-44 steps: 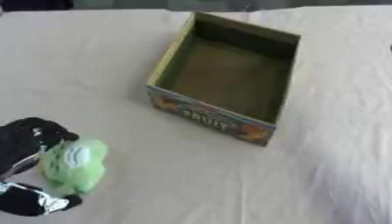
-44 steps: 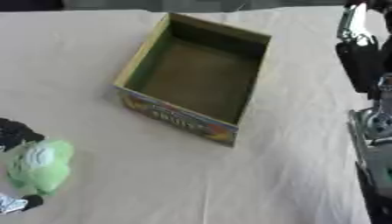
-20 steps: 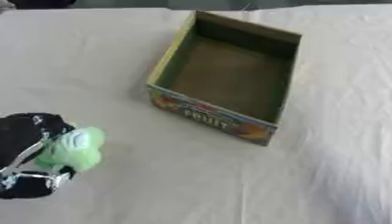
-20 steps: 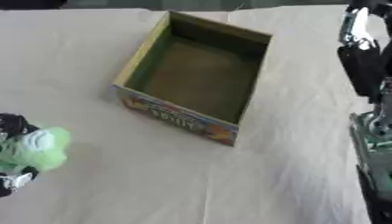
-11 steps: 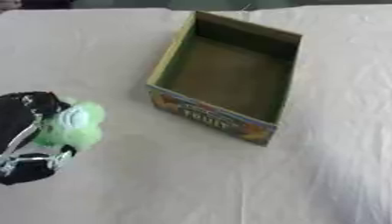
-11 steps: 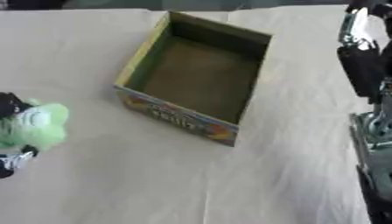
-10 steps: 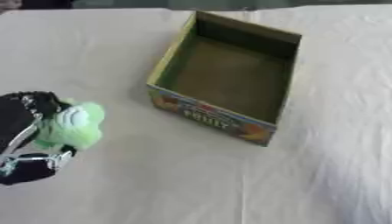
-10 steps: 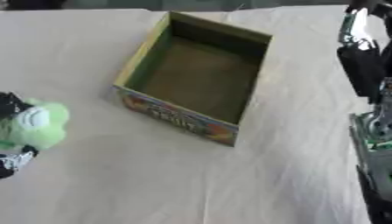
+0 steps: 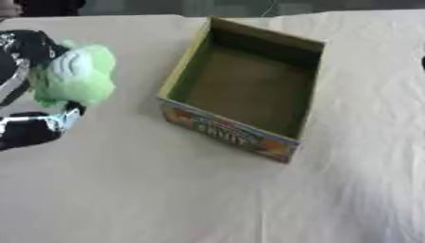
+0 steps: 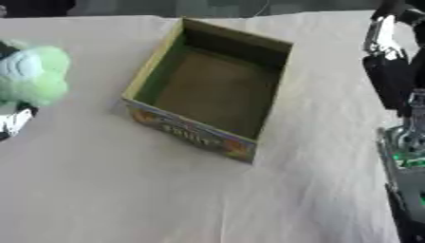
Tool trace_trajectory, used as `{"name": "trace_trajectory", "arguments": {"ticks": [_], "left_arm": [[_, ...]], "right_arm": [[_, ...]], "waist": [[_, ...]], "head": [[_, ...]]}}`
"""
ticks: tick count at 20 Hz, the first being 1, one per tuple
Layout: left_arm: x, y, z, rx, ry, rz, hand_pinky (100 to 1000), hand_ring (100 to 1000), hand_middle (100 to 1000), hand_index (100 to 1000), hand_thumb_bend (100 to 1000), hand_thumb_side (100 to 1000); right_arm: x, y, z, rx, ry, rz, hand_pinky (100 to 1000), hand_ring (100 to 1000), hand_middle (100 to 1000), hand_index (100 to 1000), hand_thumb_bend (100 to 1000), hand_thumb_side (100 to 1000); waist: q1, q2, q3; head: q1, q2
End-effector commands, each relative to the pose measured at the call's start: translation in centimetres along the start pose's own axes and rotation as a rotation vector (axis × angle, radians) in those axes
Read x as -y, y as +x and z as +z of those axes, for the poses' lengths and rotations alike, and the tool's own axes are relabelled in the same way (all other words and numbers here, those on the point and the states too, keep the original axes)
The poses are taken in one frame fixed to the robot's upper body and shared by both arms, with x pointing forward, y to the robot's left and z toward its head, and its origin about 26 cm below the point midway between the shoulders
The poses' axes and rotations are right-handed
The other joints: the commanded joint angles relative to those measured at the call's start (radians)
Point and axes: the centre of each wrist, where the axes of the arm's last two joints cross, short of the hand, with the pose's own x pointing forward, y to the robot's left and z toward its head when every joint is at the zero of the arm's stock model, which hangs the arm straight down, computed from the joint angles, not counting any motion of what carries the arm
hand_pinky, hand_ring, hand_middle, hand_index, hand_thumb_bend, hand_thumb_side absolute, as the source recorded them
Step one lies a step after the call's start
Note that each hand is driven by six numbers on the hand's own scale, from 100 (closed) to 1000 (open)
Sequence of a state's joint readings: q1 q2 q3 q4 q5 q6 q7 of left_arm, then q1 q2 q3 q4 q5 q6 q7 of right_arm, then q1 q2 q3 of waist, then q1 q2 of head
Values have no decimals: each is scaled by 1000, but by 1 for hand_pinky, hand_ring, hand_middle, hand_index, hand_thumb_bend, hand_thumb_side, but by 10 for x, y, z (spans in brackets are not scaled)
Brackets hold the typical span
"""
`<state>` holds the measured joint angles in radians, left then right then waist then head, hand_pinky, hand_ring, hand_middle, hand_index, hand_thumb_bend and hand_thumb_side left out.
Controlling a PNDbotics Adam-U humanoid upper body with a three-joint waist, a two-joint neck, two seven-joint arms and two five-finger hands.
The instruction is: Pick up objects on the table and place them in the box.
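A pale green plush toy [image 9: 76, 76] hangs above the table at the left, and my left hand [image 9: 25, 71] is shut on it, black fingers curled round its left side. The open cardboard box [image 9: 243, 88], green inside with a printed fruit label on its front wall, stands at the middle of the cloth with nothing in it. The toy is left of the box, apart from its left wall. My right arm shows at the right edge of the right eye view, with the right hand [image 10: 383, 35] up near the far right corner; its fingers are not clear.
A cream cloth [image 9: 166, 190] covers the table. Grey and green machine parts [image 10: 407, 156] stand along the right edge in the right eye view. Dark shapes lie beyond the far edge.
My left hand has lifted the green toy from the near left of the table and carried it up and farther away, towards the box's left side. The box has stayed put.
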<state>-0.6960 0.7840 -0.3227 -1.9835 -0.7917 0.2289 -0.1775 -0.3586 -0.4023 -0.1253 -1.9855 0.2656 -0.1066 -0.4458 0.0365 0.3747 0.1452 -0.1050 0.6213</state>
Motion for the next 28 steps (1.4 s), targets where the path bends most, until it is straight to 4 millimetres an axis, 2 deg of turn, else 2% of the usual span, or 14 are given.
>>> {"name": "trace_trajectory", "arguments": {"ticks": [1, 6, 14, 20, 28], "left_arm": [[-18, 8, -10, 30, 48, -11, 766, 728, 601, 691, 100, 310], [-29, 27, -35, 96, 116, 23, 769, 731, 603, 692, 100, 312], [-18, 53, -90, 142, 192, 10, 771, 737, 610, 694, 100, 309], [2, 68, -114, 157, 154, -30, 772, 742, 615, 693, 100, 316], [45, 76, -138, 167, 35, -74, 773, 743, 615, 703, 100, 327]], "right_arm": [[4, 6, -9, 47, -1, 7, 699, 757, 694, 827, 100, 526], [5, 6, -11, 60, -21, 1, 699, 758, 697, 827, 100, 519], [3, 7, -11, 64, -35, -12, 701, 758, 695, 826, 100, 518], [2, 8, -12, 68, -47, -19, 701, 759, 695, 827, 100, 515], [-3, 10, -11, 70, -42, -42, 703, 760, 695, 827, 100, 514]], "waist": [[1, -18, 1], [0, -17, 5], [-4, -9, -11], [-6, -1, -19], [-12, 15, -41]], "head": [[-2, -6], [-3, -7], [20, -30], [10, -37], [8, -57]]}}
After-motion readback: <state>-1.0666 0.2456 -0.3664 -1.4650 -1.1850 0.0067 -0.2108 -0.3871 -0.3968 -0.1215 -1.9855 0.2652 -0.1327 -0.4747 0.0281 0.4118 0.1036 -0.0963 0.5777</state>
